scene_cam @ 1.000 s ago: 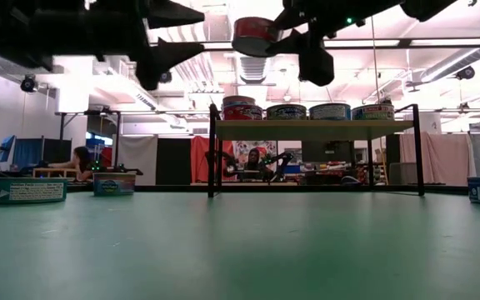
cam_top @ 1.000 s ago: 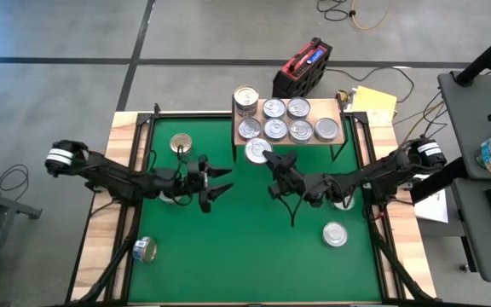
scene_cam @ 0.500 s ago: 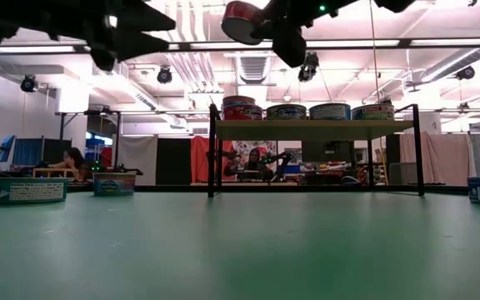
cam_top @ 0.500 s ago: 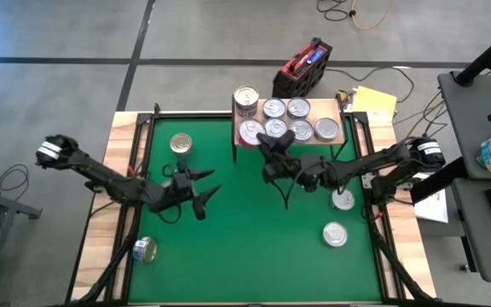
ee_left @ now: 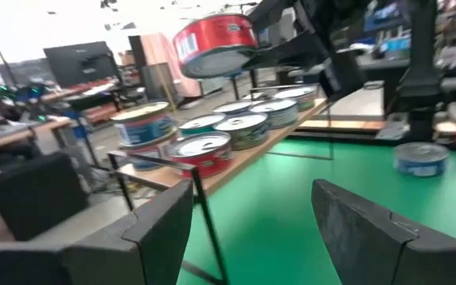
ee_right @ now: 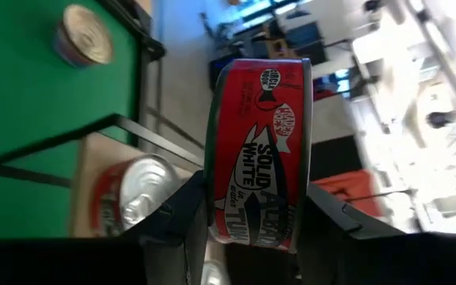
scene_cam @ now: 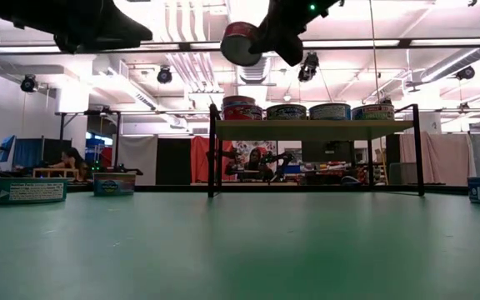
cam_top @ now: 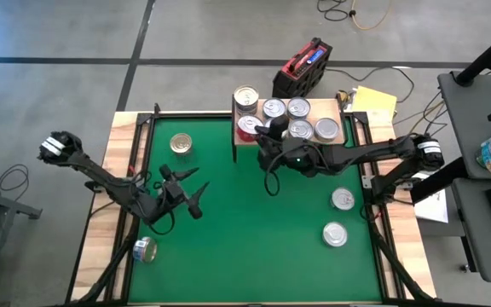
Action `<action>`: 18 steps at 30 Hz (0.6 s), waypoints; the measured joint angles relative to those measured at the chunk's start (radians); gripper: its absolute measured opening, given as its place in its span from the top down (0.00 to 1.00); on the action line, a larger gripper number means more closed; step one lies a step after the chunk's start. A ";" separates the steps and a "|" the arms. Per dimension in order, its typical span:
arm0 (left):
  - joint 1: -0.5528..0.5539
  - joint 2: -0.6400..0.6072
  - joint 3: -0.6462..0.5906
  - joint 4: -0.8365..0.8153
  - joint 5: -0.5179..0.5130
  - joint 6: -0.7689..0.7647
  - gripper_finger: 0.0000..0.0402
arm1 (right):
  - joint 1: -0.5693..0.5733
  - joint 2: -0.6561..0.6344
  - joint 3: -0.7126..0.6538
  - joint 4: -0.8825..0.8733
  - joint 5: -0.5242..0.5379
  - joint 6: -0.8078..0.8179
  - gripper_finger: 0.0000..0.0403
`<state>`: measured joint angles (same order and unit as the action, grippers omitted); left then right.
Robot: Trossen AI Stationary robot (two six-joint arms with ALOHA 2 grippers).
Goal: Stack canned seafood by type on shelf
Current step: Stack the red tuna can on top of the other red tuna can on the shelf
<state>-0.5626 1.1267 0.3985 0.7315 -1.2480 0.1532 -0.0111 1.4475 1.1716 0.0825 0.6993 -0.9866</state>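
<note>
Above the shelf's [cam_top: 331, 141] left end, my right gripper [cam_top: 261, 139] clamps a red tuna can [ee_right: 256, 150] by its flat faces, over a red can [ee_left: 203, 151] on the board. My left gripper [cam_top: 186, 192] hangs open, empty, over the green mat [cam_top: 254, 230].

the scene is evenly lit by bright ceiling strip lights [scene_cam: 407, 43], washed out in the low view; motion blur is seen in the left wrist view.

You are in a lab: ceiling pipes [scene_cam: 192, 21], concrete floor [cam_top: 58, 94] with loose cables [cam_top: 352, 12], monitors [ee_left: 77, 62] on desks.
</note>
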 joint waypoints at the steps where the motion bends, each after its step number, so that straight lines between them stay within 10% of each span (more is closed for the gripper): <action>1: 0.000 0.000 0.000 0.000 -0.009 0.015 0.40 | -0.001 0.000 0.011 -0.029 -0.015 0.026 0.68; 18: 0.001 0.038 -0.001 -0.115 -0.257 0.005 0.40 | -0.009 0.071 0.033 -0.154 -0.030 0.123 0.67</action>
<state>-0.5613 1.1649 0.3970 0.6169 -1.5053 0.1581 -0.0204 1.5185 1.2045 -0.0717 0.6697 -0.8641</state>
